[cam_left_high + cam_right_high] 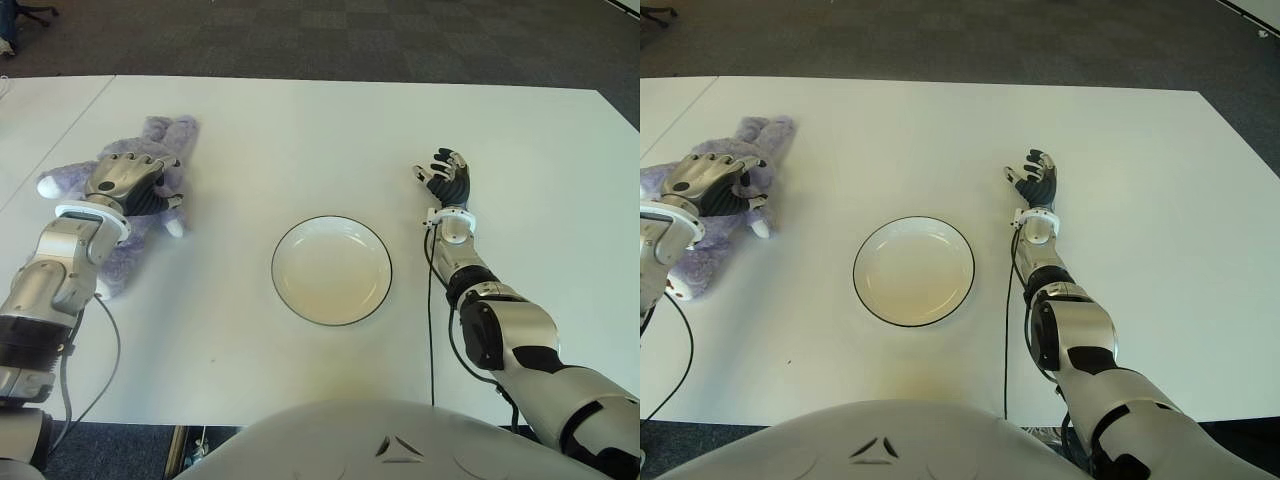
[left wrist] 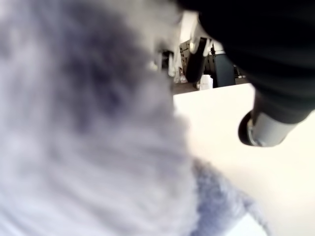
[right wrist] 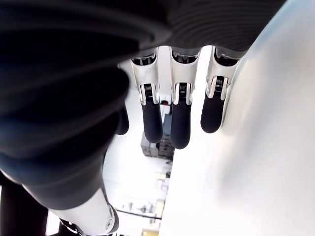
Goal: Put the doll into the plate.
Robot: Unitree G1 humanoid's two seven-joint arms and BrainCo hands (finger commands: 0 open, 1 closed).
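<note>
Near the tabletop's (image 1: pixel 300 130) left edge, the purple doll (image 1: pixel 170 135) is pressed under the left hand (image 1: pixel 128 178), whose fingers are curled onto it. The empty plate (image 1: pixel 331 270) is seen mid-table. Beside its right, the right hand (image 1: pixel 445 178) is held with fingers spread, holding nothing.

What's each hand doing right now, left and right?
Left hand: on top of the purple doll; whether the fingers grip it cannot be told.
Right hand: open, holding nothing, right of the plate.
</note>
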